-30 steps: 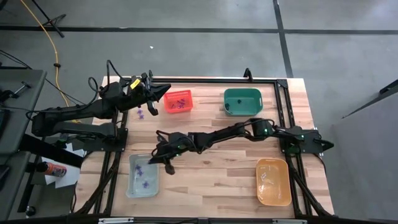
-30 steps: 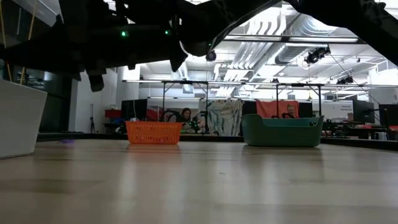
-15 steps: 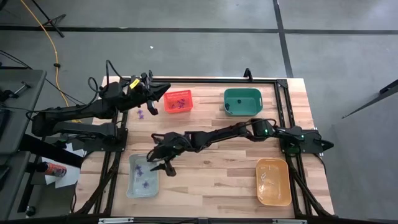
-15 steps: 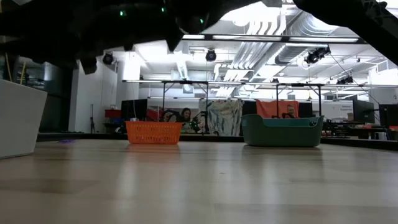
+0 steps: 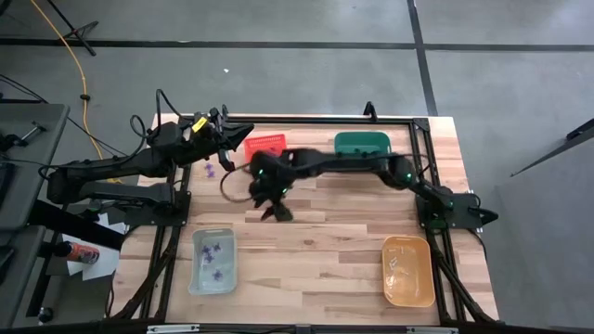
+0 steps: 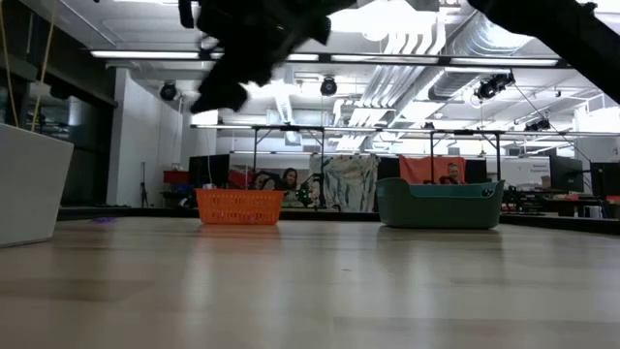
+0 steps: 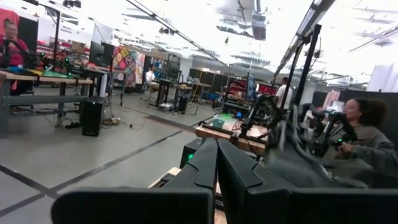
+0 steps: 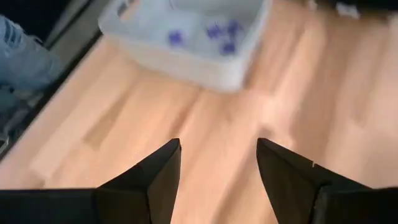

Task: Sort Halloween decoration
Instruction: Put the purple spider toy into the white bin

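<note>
Your right gripper (image 5: 276, 210) hangs above the bare middle of the wooden surface (image 5: 325, 250), jaws spread apart with nothing between them; the right wrist view shows only wood in the gap. By the look of it you are between picks: nothing is in hand, and the job now is to choose the next piece. The clear bin (image 5: 213, 261) sits ahead of those open jaws and to one side, near but not under them, with several purple trinkets (image 5: 214, 260) lying inside it; the right wrist view shows them as small purple specks (image 8: 224, 30) in the bin's bottom. Two more purple trinkets lie loose on the surface just below your left gripper (image 5: 225, 160), whose jaws are pressed together and, as far as can be seen, hold nothing; that arm waits near the red basket (image 5: 264, 144), which the right arm partly covers from above. The green bin (image 5: 362, 142) lies behind the right arm, and the orange bin (image 5: 407, 270) is well away from both sets of jaws. If you go for a loose trinket, I judge you will need a careful descent with the jaws straddling it, because it is tiny and thin and lies flat on the wood. Watch the two arms, which already stand close together near the basket.
</note>
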Controlling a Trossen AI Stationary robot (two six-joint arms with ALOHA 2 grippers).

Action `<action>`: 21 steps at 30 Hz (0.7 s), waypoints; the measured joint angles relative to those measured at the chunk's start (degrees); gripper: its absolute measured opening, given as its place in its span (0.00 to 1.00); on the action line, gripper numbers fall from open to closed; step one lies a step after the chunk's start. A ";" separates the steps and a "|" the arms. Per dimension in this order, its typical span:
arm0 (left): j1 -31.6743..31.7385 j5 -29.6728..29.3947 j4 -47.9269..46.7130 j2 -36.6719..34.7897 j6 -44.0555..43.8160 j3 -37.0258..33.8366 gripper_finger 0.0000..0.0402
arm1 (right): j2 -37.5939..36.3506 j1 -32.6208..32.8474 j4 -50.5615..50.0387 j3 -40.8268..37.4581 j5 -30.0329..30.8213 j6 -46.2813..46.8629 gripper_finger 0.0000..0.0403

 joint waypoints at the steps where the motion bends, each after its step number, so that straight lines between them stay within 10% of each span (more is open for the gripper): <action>1: 0.02 0.00 -0.21 0.00 0.15 0.00 0.00 | -1.02 -0.80 -1.49 -1.39 0.01 -0.72 0.51; 10: 0.02 0.01 -0.78 0.00 1.47 0.00 0.00 | -17.95 -6.02 1.85 -31.02 -2.29 0.93 0.51; 21: 0.02 1.75 -4.58 0.69 1.36 0.00 0.00 | -51.58 -4.31 45.96 -80.42 9.56 32.36 0.51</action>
